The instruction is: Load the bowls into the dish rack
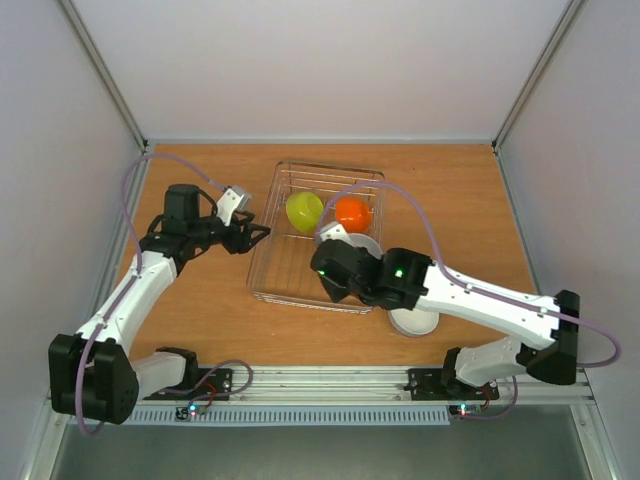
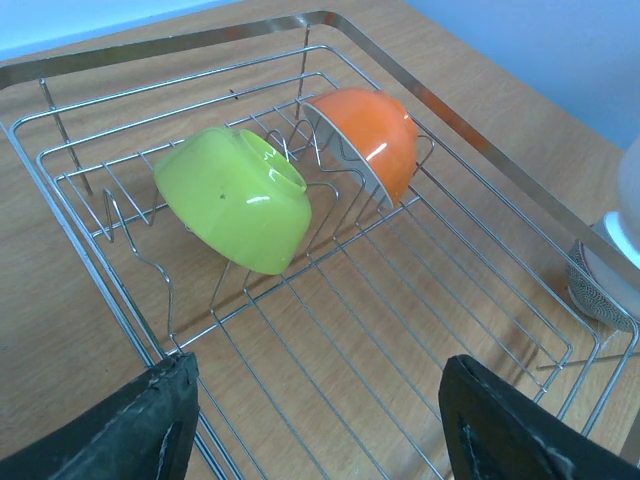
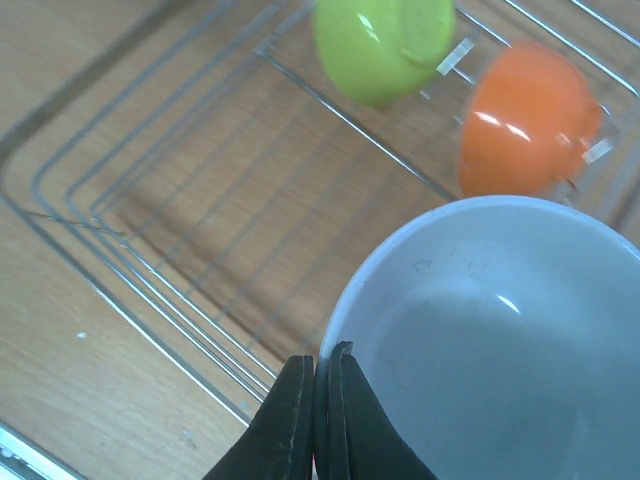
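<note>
The silver wire dish rack [image 1: 268, 270] lies mid-table. A lime-yellow bowl [image 1: 304, 210] and an orange bowl [image 1: 352, 213] lean on their sides at its far end; both also show in the left wrist view, lime-yellow [image 2: 235, 200] and orange [image 2: 375, 140]. My right gripper [image 3: 320, 365] is shut on the rim of a white bowl [image 3: 500, 340] and holds it over the rack's right side [image 1: 362, 245]. A second white bowl [image 1: 413, 321] sits on the table outside the rack, partly under my right arm. My left gripper [image 2: 320, 420] is open and empty at the rack's left edge [image 1: 255, 237].
The rack's near half [image 2: 400, 330] is bare wire grid. The right arm [image 1: 470, 295] stretches across the table's right front. White walls enclose the table on three sides. Cables loop above both arms.
</note>
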You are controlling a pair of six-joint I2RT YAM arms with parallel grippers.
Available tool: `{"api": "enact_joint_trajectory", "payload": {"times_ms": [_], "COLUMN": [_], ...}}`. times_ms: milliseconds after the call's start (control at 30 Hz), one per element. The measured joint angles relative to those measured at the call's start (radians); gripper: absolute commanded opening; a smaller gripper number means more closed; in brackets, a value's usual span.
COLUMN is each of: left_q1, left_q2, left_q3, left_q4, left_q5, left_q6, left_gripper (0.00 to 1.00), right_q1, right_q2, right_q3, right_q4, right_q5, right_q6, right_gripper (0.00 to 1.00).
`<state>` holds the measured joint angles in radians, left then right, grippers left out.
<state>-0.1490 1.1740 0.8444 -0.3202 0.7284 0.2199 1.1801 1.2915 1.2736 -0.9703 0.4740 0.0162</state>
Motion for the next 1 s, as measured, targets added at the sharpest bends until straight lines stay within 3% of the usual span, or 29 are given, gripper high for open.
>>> {"api": "enact_joint_trajectory", "payload": {"times_ms": [400, 633, 1000], "left_q1": [0.000, 0.000, -0.013], "left_q2": [0.043, 0.067, 0.161], "left_q3": [0.113, 0.159, 0.201], "left_q4": [-0.175, -0.302, -0.398], "left_q5": [0.045, 0.123, 0.065], "left_q6": [0.061, 0.125, 0.188], "left_gripper": [0.70, 0.69, 0.64], "right_q1": [0.002, 0.002, 0.022], "right_q2": [0.372, 0.497, 0.610], "right_q3": [0.306, 0.401, 0.519], "right_q4": [0.076, 0.092, 0.024], "right_q5": [-0.179, -0.223, -0.214], "right_q6": [-0.303, -0.369, -0.413], "right_gripper": [0.01, 0.01, 0.01]}}
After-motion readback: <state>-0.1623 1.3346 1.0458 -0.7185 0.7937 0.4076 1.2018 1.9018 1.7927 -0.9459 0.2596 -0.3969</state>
